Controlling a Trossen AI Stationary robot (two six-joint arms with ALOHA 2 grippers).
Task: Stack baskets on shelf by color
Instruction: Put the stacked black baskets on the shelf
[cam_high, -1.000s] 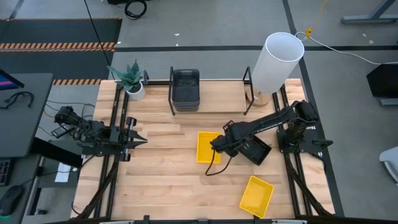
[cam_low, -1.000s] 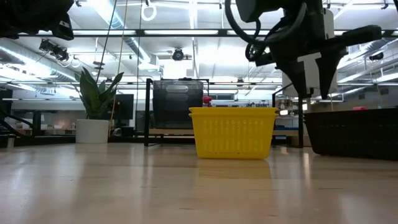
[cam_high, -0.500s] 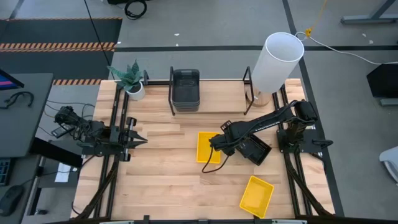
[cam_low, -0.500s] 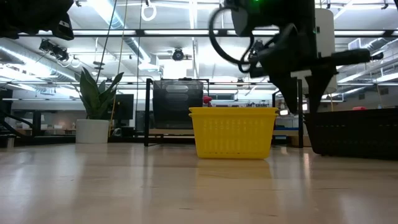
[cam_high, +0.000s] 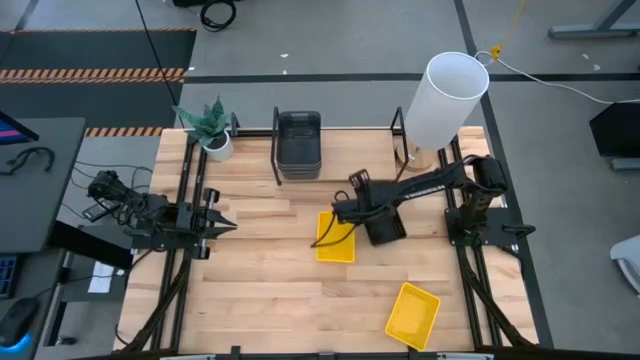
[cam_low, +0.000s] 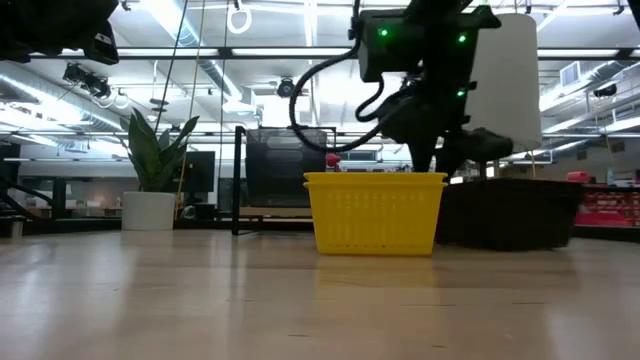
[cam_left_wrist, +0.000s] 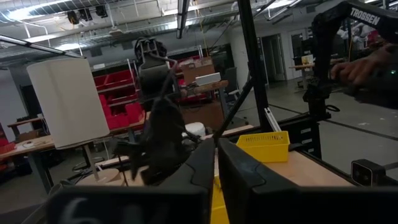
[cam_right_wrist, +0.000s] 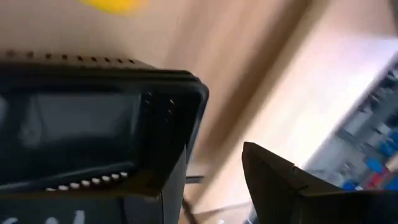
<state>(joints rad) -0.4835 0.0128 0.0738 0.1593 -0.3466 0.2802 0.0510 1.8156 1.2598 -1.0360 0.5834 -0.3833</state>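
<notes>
Right end effector (cam_high: 368, 222) part open at black perforated basket (cam_high: 385, 226) mid-surface, beside yellow basket (cam_high: 335, 238). Grey basket (cam_high: 299, 143) already on shelf (cam_high: 350, 155). Second yellow basket (cam_high: 412, 314) unstacked at near edge (most work remains). Left end effector (cam_high: 222, 223) pressed together, waiting.

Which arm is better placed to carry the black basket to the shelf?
Right: its claw is already at the black basket, near the shelf. The left claw waits at the table's far left.
</notes>
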